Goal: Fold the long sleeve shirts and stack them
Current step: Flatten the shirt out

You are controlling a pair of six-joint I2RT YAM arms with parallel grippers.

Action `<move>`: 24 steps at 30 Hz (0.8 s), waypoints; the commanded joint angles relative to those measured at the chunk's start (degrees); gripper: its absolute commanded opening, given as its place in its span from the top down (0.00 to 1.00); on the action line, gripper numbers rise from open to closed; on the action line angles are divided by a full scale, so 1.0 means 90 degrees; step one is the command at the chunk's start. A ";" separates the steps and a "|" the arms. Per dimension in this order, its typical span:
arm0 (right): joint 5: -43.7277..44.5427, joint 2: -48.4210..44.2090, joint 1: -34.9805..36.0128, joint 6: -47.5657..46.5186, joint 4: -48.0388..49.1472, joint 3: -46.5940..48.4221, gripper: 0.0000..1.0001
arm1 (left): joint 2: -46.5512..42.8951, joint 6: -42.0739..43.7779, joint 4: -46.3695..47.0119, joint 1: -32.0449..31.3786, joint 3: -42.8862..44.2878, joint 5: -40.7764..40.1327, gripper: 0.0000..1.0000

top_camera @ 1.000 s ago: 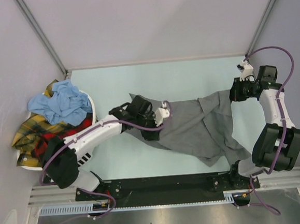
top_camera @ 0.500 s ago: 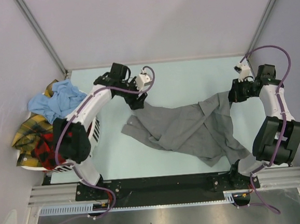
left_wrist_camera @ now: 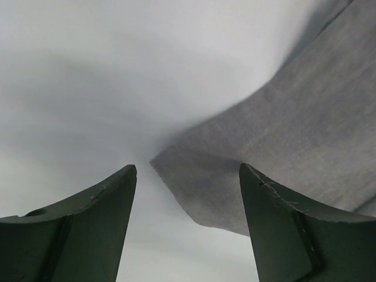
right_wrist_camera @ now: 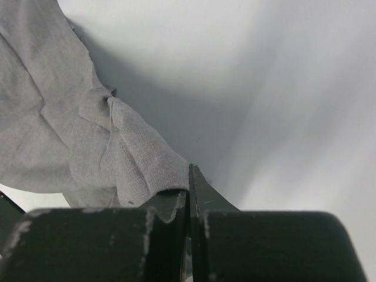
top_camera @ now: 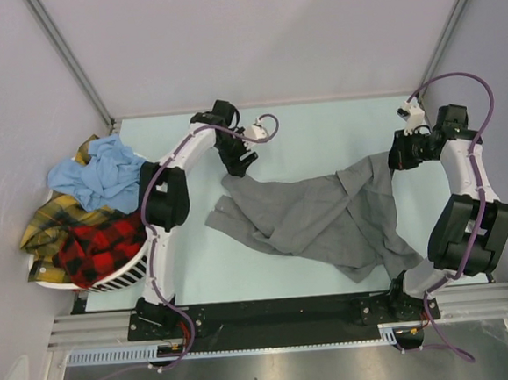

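The grey long sleeve shirt [top_camera: 314, 220] lies crumpled across the middle of the table. My left gripper [top_camera: 239, 163] is open and empty, hovering just above the shirt's far left corner. In the left wrist view that corner [left_wrist_camera: 276, 141] lies below and between the spread fingers [left_wrist_camera: 100, 200]. My right gripper [top_camera: 399, 161] is shut on the shirt's far right edge. The right wrist view shows a fold of grey cloth [right_wrist_camera: 135, 158] pinched in the closed gripper [right_wrist_camera: 189, 176]. The light blue shirt [top_camera: 98, 171], yellow plaid shirt [top_camera: 48, 228] and red-and-black plaid shirt [top_camera: 100, 246] are piled at the left.
The white slotted basket [top_camera: 130, 274] under the pile stands at the table's left edge. Grey walls close in the far side and both sides. The arm bases and a black rail [top_camera: 273, 316] run along the near edge.
My left arm swung from the shirt's left part to the far left and now hangs open over its corner. That corner now lies a little nearer the near side. The right gripper has barely moved.
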 commanded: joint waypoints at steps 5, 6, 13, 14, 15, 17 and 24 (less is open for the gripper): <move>-0.0117 0.0110 0.0032 -0.0205 -0.0134 0.0264 1.00 | -0.0432 0.0510 0.0074 -0.0092 -0.1453 -0.0831 0.27; -0.0097 0.0110 0.0022 -0.0234 -0.0193 0.0254 1.00 | -0.0530 0.0530 0.0123 -0.0092 -0.1687 -0.0879 0.28; -0.0058 0.0187 0.0041 -0.0391 -0.0223 0.0088 1.00 | -0.1681 0.0375 0.0475 0.0054 -0.3116 -0.0968 0.29; -0.0048 0.0265 0.0061 -0.0429 -0.0232 0.0088 1.00 | -0.1741 0.0316 0.0465 0.0113 -0.3029 -0.0890 0.28; -0.0058 0.0305 0.0071 -0.0459 -0.0290 0.0088 1.00 | -0.1790 0.0276 0.0436 0.0229 -0.2921 -0.0793 0.27; -0.0039 0.0402 0.0090 -0.0479 -0.0320 0.0079 1.00 | -0.1917 0.0228 0.0338 0.0337 -0.2560 -0.0471 0.24; 0.0001 0.0569 0.0100 -0.0508 -0.0320 0.0098 1.00 | -0.1645 0.0481 -0.0032 0.0358 -0.1593 0.0165 0.20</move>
